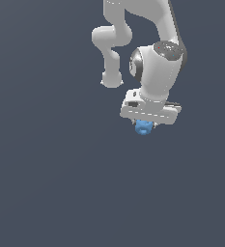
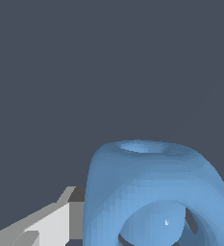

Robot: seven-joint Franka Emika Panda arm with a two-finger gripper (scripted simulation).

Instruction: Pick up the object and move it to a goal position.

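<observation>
The object (image 1: 143, 127) is a small bright blue lumpy item with ring-like hollows. In the exterior view it sits right under the white hand, at my gripper (image 1: 145, 126), whose fingers are mostly hidden by the hand body. In the wrist view the object (image 2: 152, 192) fills the lower right, very close to the camera, with one finger (image 2: 51, 223) showing beside it. The jaws look closed against the object. I cannot tell whether the object rests on the floor or is lifted.
The white arm (image 1: 133, 29) comes down from the top of the exterior view. A plain dark grey-blue surface (image 1: 46, 183) fills the rest of both views. No goal marker shows.
</observation>
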